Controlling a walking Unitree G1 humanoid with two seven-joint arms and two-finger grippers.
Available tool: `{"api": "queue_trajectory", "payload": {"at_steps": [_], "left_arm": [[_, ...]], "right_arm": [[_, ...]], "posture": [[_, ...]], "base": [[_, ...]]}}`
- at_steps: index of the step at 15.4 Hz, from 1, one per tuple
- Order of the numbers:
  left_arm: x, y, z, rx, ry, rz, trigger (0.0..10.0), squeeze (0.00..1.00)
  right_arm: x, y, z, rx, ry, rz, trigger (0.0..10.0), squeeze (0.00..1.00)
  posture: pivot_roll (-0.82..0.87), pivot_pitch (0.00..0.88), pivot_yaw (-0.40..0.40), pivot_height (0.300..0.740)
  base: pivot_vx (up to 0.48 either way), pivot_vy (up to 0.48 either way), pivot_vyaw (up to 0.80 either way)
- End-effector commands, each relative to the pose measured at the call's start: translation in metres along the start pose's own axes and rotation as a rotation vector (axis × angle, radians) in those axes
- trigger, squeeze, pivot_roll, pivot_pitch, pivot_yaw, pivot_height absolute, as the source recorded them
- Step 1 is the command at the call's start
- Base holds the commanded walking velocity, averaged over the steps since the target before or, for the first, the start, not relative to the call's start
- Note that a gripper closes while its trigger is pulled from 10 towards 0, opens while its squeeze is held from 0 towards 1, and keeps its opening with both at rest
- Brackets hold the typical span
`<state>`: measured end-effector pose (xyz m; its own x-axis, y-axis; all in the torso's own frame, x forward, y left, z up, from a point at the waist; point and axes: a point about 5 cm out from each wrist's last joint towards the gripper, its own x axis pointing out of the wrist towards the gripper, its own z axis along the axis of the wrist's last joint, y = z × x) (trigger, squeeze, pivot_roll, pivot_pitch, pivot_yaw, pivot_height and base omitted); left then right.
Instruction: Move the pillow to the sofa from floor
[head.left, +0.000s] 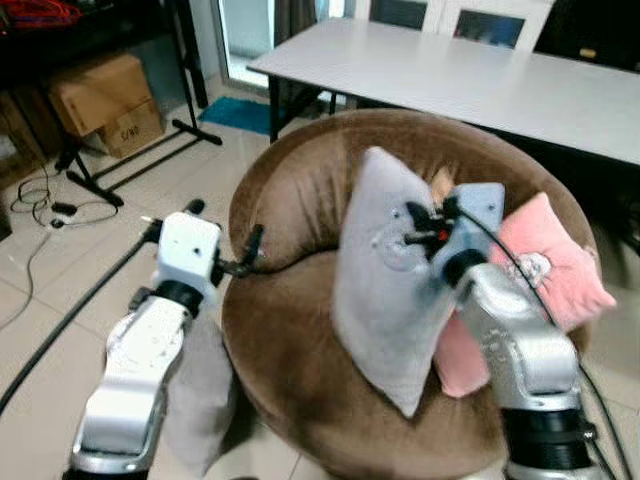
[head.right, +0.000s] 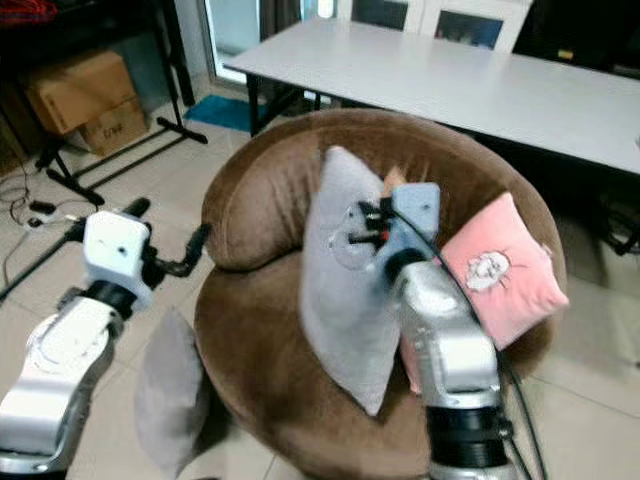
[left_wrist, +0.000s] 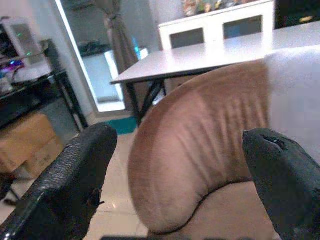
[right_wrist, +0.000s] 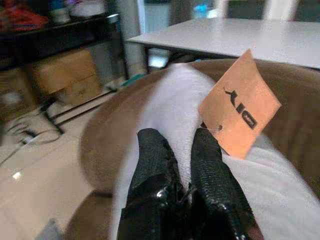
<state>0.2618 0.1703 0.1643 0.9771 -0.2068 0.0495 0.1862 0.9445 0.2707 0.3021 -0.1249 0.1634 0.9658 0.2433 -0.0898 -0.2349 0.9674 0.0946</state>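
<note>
1. The round brown plush sofa (head.left: 300, 370) holds a pink square cushion (head.left: 555, 265), lying just beyond the right gripper.
2. The right gripper (right_wrist: 181, 165) pinches the top edge of the pale grey pillow (head.left: 385, 300), which hangs upright over the seat; an orange paper tag (right_wrist: 240, 105) sits beside its fingers.
3. The left gripper (left_wrist: 175, 185) is spread wide and empty, facing the sofa's backrest.
4. A second grey pillow (head.right: 170, 390) stands on the floor below the left arm.

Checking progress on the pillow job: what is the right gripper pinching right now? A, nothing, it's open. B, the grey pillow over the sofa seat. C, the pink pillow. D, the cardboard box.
B: in the right wrist view the right gripper has its fingers closed on the grey pillow, which hangs over the brown sofa.
</note>
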Motion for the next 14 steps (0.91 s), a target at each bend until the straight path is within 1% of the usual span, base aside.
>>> {"api": "queue_trajectory", "payload": {"at_steps": [1,3,7,10,12,14], "left_arm": [[0.0,-0.001,0.001,-0.002,-0.004,-0.008,10.0,0.0],[0.0,-0.003,0.001,-0.002,-0.002,-0.013,10.0,0.0],[-0.002,-0.001,-0.001,0.003,0.008,-0.022,10.0,0.0],[-0.003,-0.001,-0.001,0.003,0.013,-0.029,10.0,0.0],[-0.004,-0.003,-0.003,0.009,0.025,-0.061,10.0,0.0],[-0.009,-0.008,-0.006,0.0,0.051,-0.155,10.0,0.0]], "right_arm": [[0.0,0.001,0.012,-0.018,-0.049,0.005,10.0,0.0],[0.0,0.0,0.013,-0.01,-0.049,0.005,10.0,0.0],[0.001,0.004,0.015,-0.009,-0.06,0.029,10.0,0.0],[0.003,0.006,0.017,0.012,-0.066,0.037,10.0,0.0],[0.007,0.008,0.019,0.035,-0.063,0.045,10.0,0.0],[0.014,0.012,0.019,0.078,-0.042,0.048,10.0,0.0]], "posture": [[0.01,0.0,-0.026,0.74],[0.01,0.0,-0.026,0.74],[0.01,0.0,-0.029,0.74],[0.02,0.0,-0.032,0.74],[0.02,0.0,-0.032,0.74],[0.02,0.0,-0.033,0.74]], "base": [[0.277,0.0,0.0],[0.276,0.0,-0.8],[0.271,0.0,0.0],[0.269,0.0,0.0],[0.133,0.0,0.0],[0.0,0.0,0.0]]}}
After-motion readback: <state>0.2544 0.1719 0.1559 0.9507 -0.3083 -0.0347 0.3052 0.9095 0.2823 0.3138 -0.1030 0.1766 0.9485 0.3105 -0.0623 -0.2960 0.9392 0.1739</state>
